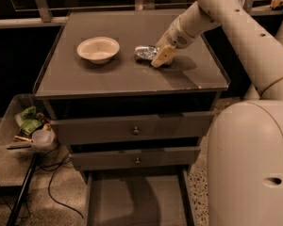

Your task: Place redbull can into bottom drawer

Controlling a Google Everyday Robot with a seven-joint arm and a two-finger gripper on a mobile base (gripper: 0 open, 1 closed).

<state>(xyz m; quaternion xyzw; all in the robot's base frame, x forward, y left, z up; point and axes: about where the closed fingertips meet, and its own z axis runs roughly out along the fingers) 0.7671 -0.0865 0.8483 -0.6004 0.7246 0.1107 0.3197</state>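
Note:
The redbull can [144, 52] is a small shiny silver can lying on its side on the grey cabinet top [132, 74], right of centre. My gripper [160, 58] reaches down from the upper right and sits right against the can's right end, its cream finger [161, 55] touching or overlapping the can. The bottom drawer [137, 201] is pulled open below the two upper drawers, and its flat grey floor is bare.
A cream round bowl [98, 48] stands on the cabinet top, left of the can. Two upper drawers with small knobs [136, 131] are closed. A clear bin [26, 131] with clutter and cables sits on the floor at left. My own large body [254, 164] fills the right side.

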